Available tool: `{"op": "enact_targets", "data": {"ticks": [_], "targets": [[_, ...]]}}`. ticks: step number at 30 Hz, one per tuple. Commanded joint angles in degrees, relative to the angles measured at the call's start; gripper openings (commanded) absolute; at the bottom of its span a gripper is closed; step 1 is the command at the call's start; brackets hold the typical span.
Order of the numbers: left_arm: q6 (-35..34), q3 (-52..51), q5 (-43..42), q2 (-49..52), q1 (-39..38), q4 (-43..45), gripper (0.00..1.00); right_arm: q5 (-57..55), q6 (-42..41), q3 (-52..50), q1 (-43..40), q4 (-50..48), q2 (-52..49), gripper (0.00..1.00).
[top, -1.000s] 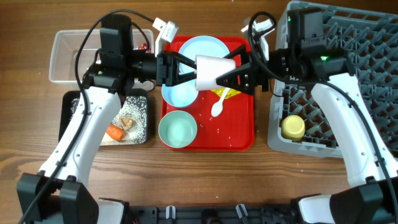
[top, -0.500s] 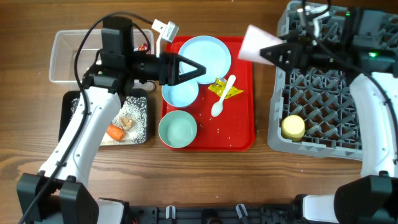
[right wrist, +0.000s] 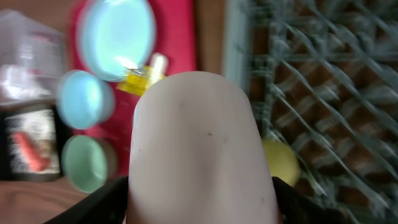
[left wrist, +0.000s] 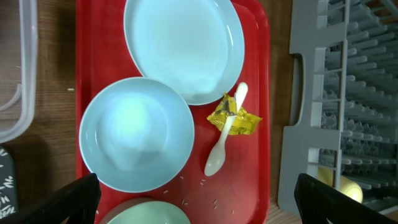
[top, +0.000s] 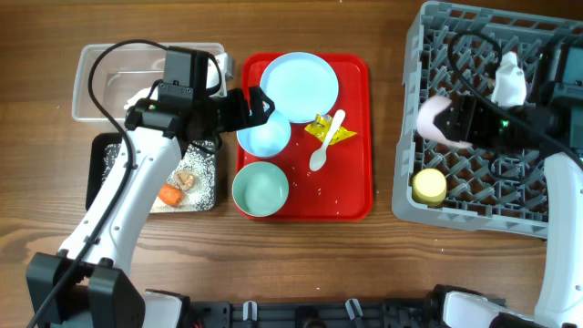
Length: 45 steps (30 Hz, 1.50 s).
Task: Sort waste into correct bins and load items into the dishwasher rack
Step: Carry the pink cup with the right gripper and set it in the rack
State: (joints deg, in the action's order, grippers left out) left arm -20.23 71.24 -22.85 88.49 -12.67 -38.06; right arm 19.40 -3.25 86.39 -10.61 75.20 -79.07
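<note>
The pink cup [top: 437, 121] is held on its side by the right gripper over the left part of the grey rack [top: 510, 182]. The yellow cup [top: 429, 187] sits in the rack's near-left corner. On the red tray [top: 355, 196] are the pale blue plate [top: 299, 85] at the far end, a blue bowl [top: 263, 137], a greenish bowl [top: 260, 189], and the white spoon [top: 325, 144] across a yellow wrapper [top: 332, 134]. The carrot piece [top: 169, 194] and brown lump [top: 188, 179] lie in the black tray [top: 206, 169].

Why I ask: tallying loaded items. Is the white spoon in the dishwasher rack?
No, the white spoon lies on the red tray.
</note>
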Motion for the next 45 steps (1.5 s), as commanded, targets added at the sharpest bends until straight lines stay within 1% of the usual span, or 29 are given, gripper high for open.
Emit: {"op": "enact_targets", "data": {"ticks": [1,5,9,14,23,30,34,40,41,43,44,45], "targets": [[0.5,0.02,1.92,-0.28,-0.2,0.02,1.0,-12.76,-3.39,1.03,-1.73,3.17,0.44,0.66],[0.5,0.02,1.95,-0.28,-0.2,0.02,1.0,-14.49,-4.63,1.03,-6.73,4.76,0.42,0.63],[0.5,0.02,1.95,-0.28,-0.2,0.04,1.0,-21.49,-8.0,1.01,-10.73,5.51,-0.66,0.61],[0.5,0.02,1.95,-0.28,-0.2,0.02,1.0,-26.1,-10.43,0.92,-10.75,10.08,-4.48,0.62],[0.5,0.02,1.92,-0.28,-0.2,0.04,1.0,-25.59,-10.91,-2.75,-10.73,11.45,-9.92,0.62],[0.5,0.02,1.95,-0.28,-0.2,0.04,1.0,-25.46,-11.76,-7.56,-10.75,8.92,-10.47,0.62],[0.5,0.02,1.92,-0.28,-0.2,0.02,1.0,-25.42,-11.98,-10.8,-10.75,4.85,-10.54,0.62],[0.5,0.02,1.92,-0.28,-0.2,0.02,1.0,-25.4,-12.39,-13.46,-10.75,2.21,-10.62,0.63],[0.5,0.02,1.95,-0.28,-0.2,0.02,1.0,-25.38,-12.39,-13.51,-10.75,2.16,-10.62,0.66],[0.5,0.02,1.92,-0.28,-0.2,0.02,1.0,-25.38,-12.44,-13.51,-10.75,2.16,-10.62,0.85],[0.5,0.02,1.95,-0.28,-0.2,0.02,1.0,-25.38,-12.68,-13.51,-10.75,2.19,-10.62,0.92],[0.5,0.02,1.92,-0.28,-0.2,0.02,1.0,-25.38,-12.87,-13.51,-10.75,2.19,-10.62,0.94]]}}
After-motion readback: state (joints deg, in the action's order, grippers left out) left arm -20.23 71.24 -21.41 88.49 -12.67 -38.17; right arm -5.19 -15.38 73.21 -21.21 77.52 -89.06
